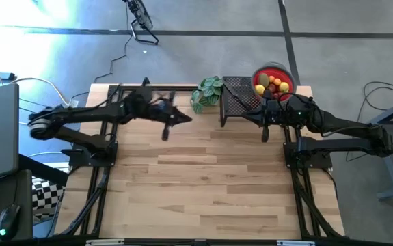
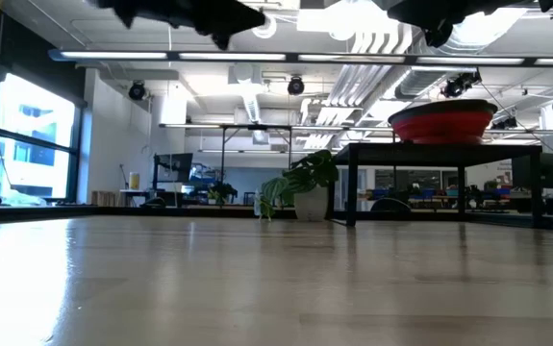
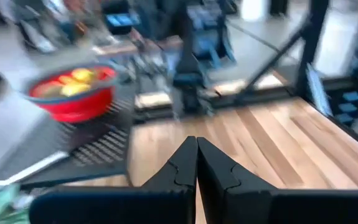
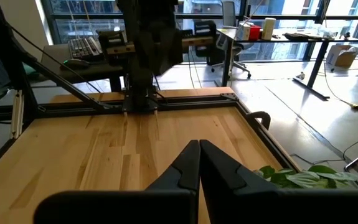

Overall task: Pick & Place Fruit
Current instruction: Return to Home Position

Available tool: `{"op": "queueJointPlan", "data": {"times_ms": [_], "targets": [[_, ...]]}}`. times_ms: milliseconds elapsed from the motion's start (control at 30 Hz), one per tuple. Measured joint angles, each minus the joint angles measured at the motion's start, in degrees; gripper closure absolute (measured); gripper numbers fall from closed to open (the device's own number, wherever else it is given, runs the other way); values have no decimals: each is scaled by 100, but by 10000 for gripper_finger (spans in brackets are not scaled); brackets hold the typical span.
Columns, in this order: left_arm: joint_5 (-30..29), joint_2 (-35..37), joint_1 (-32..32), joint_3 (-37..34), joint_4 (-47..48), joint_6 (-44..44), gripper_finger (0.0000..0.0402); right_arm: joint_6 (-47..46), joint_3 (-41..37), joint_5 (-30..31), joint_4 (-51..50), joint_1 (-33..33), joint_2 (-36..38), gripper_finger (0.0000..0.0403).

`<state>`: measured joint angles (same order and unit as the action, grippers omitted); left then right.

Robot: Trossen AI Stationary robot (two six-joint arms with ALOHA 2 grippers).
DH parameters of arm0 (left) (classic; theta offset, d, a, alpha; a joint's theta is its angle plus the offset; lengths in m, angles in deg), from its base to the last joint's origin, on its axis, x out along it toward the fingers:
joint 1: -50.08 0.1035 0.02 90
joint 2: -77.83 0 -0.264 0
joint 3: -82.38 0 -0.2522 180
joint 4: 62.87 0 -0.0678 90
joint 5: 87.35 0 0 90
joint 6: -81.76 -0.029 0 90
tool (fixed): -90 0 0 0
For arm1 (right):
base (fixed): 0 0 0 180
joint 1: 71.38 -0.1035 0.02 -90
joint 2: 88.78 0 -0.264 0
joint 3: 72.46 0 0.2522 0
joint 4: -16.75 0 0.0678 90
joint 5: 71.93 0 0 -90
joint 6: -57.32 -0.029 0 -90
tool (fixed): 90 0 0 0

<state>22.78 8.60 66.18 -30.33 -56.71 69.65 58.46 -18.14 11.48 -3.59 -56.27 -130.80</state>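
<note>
The near half of the tabletop (image 1: 203, 184) shows only pale wood planks. Past the middle, both arms reach inward from the sides and hang above the wood without touching it.

The left hand (image 3: 197, 140) is at about 11 o'clock from the tabletop's centre and points toward the right side. Its two dark fingers (image 3: 177, 169) are pressed together along their length, with nothing between them. The right hand (image 4: 199, 144) is at about 2 o'clock, just in front of a black mesh rack (image 1: 236, 96), and points back toward the left arm. Its fingers also meet tip to tip and hold nothing.

At the far edge, at 12 o'clock, a green leafy plant (image 1: 208, 92) stands just beside the rack. A red bowl (image 2: 441, 125) sits on top of the rack at about 1 o'clock. The fruit (image 1: 273, 83) lies heaped inside it in yellow, orange and red pieces, well apart from the left hand.
</note>
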Motion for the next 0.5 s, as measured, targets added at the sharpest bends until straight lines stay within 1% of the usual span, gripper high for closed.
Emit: {"op": "queueJointPlan", "data": {"times_ms": [67,133,200,300,400,500], "targets": [[-192,449,2,-590,-443,121,401,6,0,-2,-22,0,0,401],[-408,904,2,-1105,-617,198,401,8,0,0,-18,0,0,401],[-633,1381,0,-1493,-600,251,401,12,0,0,-18,0,0,401],[-945,2100,0,-1948,-584,391,401,16,0,0,-53,0,0,401],[-1019,2764,2,-2332,-545,397,401,49,0,36,-60,0,0,401],[-1024,3424,1,-2660,-456,397,401,42,0,272,-60,0,0,401]]}}
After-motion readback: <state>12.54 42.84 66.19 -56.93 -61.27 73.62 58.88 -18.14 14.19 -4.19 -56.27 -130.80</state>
